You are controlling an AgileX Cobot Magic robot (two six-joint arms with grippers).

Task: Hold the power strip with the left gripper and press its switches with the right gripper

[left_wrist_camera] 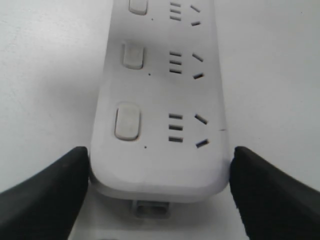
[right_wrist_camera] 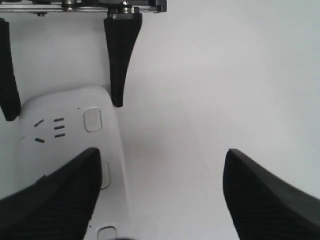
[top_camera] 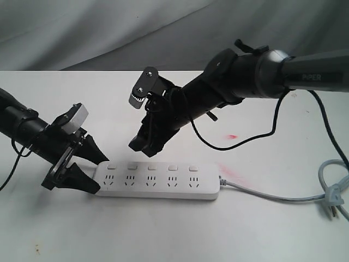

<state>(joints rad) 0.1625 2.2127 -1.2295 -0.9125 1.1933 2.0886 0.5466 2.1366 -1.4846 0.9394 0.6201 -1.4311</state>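
My left claw (top_camera: 102, 174) pinches the power strip (top_camera: 163, 183) by its end, steadying it. My right claw (top_camera: 144, 148) hangs spread, the 5 switches (top_camera: 151, 167) just beneath, untouched.

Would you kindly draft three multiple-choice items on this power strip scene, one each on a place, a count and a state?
1. Which part of the power strip does the left gripper clasp?
A) the end away from the cable
B) the cable end
C) the middle

2. How many switches does the strip have?
A) three
B) five
C) seven

3. How do the fingers of the right gripper stand?
A) spread apart, empty
B) shut on the cable
C) shut on a switch

Answers:
1 A, its fingers flank the end opposite the cable.
2 B, five buttons sit in one row.
3 A, its wrist view shows a wide gap and nothing gripped.
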